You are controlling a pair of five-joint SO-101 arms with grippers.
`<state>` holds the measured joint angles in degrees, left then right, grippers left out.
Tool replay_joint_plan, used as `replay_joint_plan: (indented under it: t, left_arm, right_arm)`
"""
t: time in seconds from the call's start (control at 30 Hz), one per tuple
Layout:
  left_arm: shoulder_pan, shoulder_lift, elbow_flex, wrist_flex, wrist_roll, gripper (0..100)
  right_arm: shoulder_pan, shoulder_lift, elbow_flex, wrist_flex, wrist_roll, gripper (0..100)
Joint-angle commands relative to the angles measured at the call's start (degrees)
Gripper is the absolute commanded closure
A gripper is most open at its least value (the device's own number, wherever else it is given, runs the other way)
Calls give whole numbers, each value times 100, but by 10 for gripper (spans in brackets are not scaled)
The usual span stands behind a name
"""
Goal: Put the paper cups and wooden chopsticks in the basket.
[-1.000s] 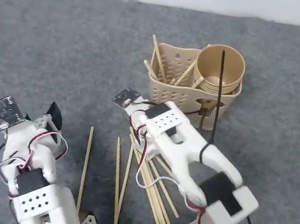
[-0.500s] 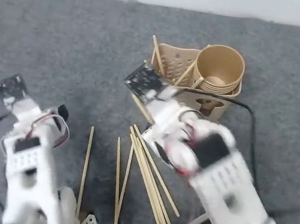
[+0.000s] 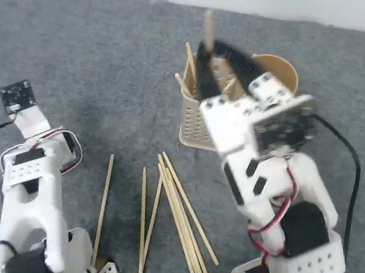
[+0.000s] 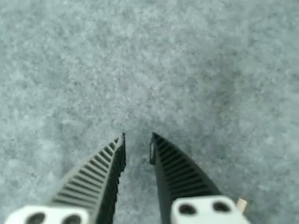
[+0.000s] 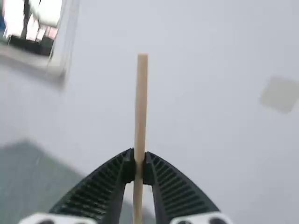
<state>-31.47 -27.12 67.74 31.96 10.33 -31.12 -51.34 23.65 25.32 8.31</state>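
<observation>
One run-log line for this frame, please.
right gripper: shut on chopstick, over basket | left gripper: open, empty | loose chopsticks: on table

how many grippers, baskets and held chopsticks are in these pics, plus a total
grippers: 2, the left gripper and the right gripper
baskets: 1, the basket
held chopsticks: 1, the chopstick in the right gripper's fingers
total: 4

- Basket point(image 3: 194, 121): much of it covered by right arm point(image 3: 258, 173).
- Cup point(image 3: 289, 66) in basket: mostly hidden behind arm.
- Held chopstick point(image 5: 140, 107): one end cut off at picture edge.
</observation>
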Motion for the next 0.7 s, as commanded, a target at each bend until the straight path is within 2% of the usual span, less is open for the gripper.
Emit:
replay_joint_plan:
  t: [0.0, 0.3, 0.4, 0.6, 0.67]
  left_arm:
    - [193, -580, 171, 18, -334, 930]
    - [193, -1143, 514, -79, -360, 930]
    - [185, -1160, 558, -158, -352, 929]
    - [176, -1143, 541, -158, -325, 927]
    - [176, -1143, 541, -158, -325, 927]
  right_arm:
    - [497, 338, -193, -963, -563, 991]
    - [1332, 1631, 62, -1033, -1292, 990]
    - [1341, 1815, 255, -541, -1266, 979]
    - [1147, 1815, 246, 673, -1213, 780]
    - [1130, 1815, 62, 884, -1231, 779]
